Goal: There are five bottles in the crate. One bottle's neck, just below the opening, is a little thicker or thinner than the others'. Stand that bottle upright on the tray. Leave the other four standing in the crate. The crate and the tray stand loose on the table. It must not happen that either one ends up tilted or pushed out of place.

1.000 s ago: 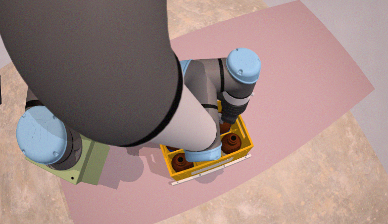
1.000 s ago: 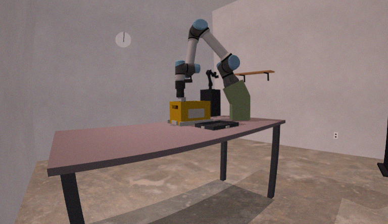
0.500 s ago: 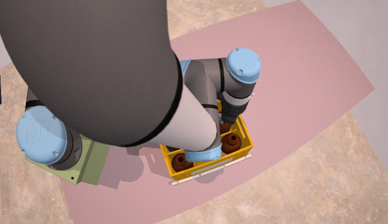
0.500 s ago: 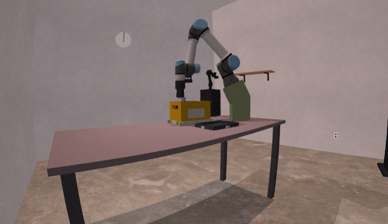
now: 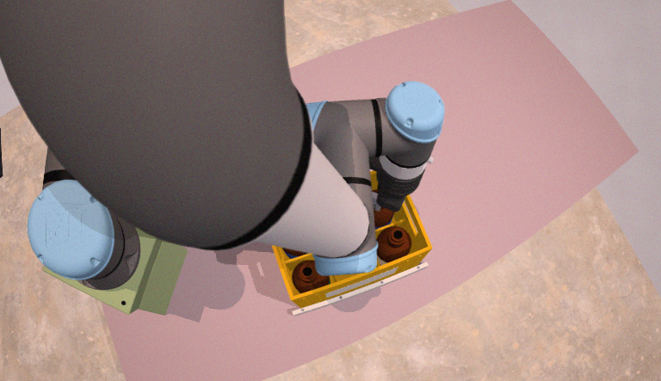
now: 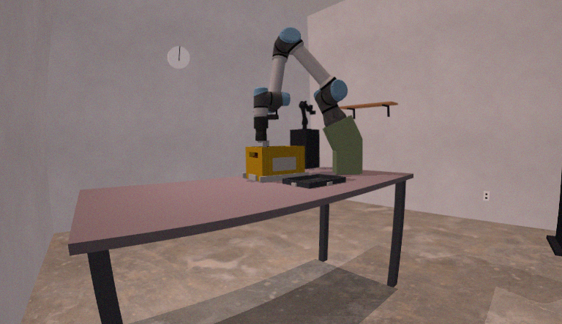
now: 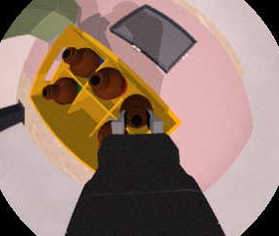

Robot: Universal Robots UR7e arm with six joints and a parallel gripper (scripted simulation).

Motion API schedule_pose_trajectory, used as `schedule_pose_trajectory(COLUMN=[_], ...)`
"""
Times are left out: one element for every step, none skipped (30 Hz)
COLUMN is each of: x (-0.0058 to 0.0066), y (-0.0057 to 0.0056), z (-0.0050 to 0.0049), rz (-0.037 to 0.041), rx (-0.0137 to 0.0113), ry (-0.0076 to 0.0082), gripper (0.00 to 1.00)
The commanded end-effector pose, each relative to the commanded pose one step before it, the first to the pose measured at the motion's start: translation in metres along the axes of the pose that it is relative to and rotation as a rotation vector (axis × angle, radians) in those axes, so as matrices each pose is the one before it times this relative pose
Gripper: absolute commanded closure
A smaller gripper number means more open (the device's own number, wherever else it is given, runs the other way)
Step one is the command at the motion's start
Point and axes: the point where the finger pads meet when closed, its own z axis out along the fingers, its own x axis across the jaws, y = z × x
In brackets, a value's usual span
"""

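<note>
A yellow crate stands on the pink table and holds brown bottles; it also shows in the wrist view [image 7: 94,101] and in the exterior view [image 6: 274,161]. My gripper [image 7: 137,116] reaches down into the crate's corner cell and is shut on the neck of a brown bottle [image 7: 138,113], which stands in its cell. Three other bottles [image 7: 107,83] show clearly in the wrist view, and a further one is mostly hidden under the gripper. In the top view the arm hides much of the crate. The dark tray [image 7: 153,37] lies empty beside the crate.
The green robot base [image 6: 346,146] stands at the back of the table behind the tray [image 6: 313,180]. A black box [image 6: 304,146] with a small stand sits behind the crate. The table edge runs close in front of the tray.
</note>
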Motion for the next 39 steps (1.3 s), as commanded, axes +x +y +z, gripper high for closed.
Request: schedule_pose_trajectory(x=[0.00043, 0.0, 0.0, 0.0, 0.0, 0.0, 0.0, 0.0, 0.0, 0.0, 0.0, 0.0, 0.0, 0.0, 0.0, 0.0, 0.0, 0.0, 0.0, 0.0, 0.0, 0.0, 0.0, 0.0, 0.0, 0.0, 0.0, 0.0, 0.0, 0.0, 0.0, 0.0, 0.0, 0.0, 0.0, 0.0, 0.0, 0.0, 0.0], y=[0.00332, 0.0, 0.0, 0.0, 0.0, 0.0, 0.0, 0.0, 0.0, 0.0, 0.0, 0.0, 0.0, 0.0, 0.0, 0.0, 0.0, 0.0, 0.0, 0.0, 0.0, 0.0, 0.0, 0.0, 0.0, 0.0, 0.0, 0.0, 0.0, 0.0, 0.0, 0.0, 0.0, 0.0, 0.0, 0.0, 0.0, 0.0, 0.0], z=[-0.000321, 0.0, 0.0, 0.0, 0.0, 0.0, 0.0, 0.0, 0.0, 0.0, 0.0, 0.0, 0.0, 0.0, 0.0, 0.0, 0.0, 0.0, 0.0, 0.0, 0.0, 0.0, 0.0, 0.0, 0.0, 0.0, 0.0, 0.0, 0.0, 0.0, 0.0, 0.0, 0.0, 0.0, 0.0, 0.0, 0.0, 0.0, -0.000015], rz=[0.00274, 0.0, 0.0, 0.0, 0.0, 0.0, 0.0, 0.0, 0.0, 0.0, 0.0, 0.0, 0.0, 0.0, 0.0, 0.0, 0.0, 0.0, 0.0, 0.0, 0.0, 0.0, 0.0, 0.0, 0.0, 0.0, 0.0, 0.0, 0.0, 0.0, 0.0, 0.0, 0.0, 0.0, 0.0, 0.0, 0.0, 0.0, 0.0], rx=[-0.00417, 0.0, 0.0, 0.0, 0.0, 0.0, 0.0, 0.0, 0.0, 0.0, 0.0, 0.0, 0.0, 0.0, 0.0, 0.0, 0.0, 0.0, 0.0, 0.0, 0.0, 0.0, 0.0, 0.0, 0.0, 0.0, 0.0, 0.0, 0.0, 0.0, 0.0, 0.0, 0.0, 0.0, 0.0, 0.0, 0.0, 0.0, -0.00001], ry=[0.00212, 0.0, 0.0, 0.0, 0.0, 0.0, 0.0, 0.0, 0.0, 0.0, 0.0, 0.0, 0.0, 0.0, 0.0, 0.0, 0.0, 0.0, 0.0, 0.0, 0.0, 0.0, 0.0, 0.0, 0.0, 0.0, 0.0, 0.0, 0.0, 0.0, 0.0, 0.0, 0.0, 0.0, 0.0, 0.0, 0.0, 0.0, 0.0], gripper=[1.0, 1.0, 1.0, 1.0, 0.0, 0.0, 0.0, 0.0, 0.0, 0.0, 0.0, 0.0, 0.0, 0.0, 0.0, 0.0, 0.0, 0.0, 0.0, 0.0, 0.0, 0.0, 0.0, 0.0, 0.0, 0.0, 0.0, 0.0, 0.0, 0.0, 0.0, 0.0, 0.0, 0.0, 0.0, 0.0, 0.0, 0.0, 0.0])
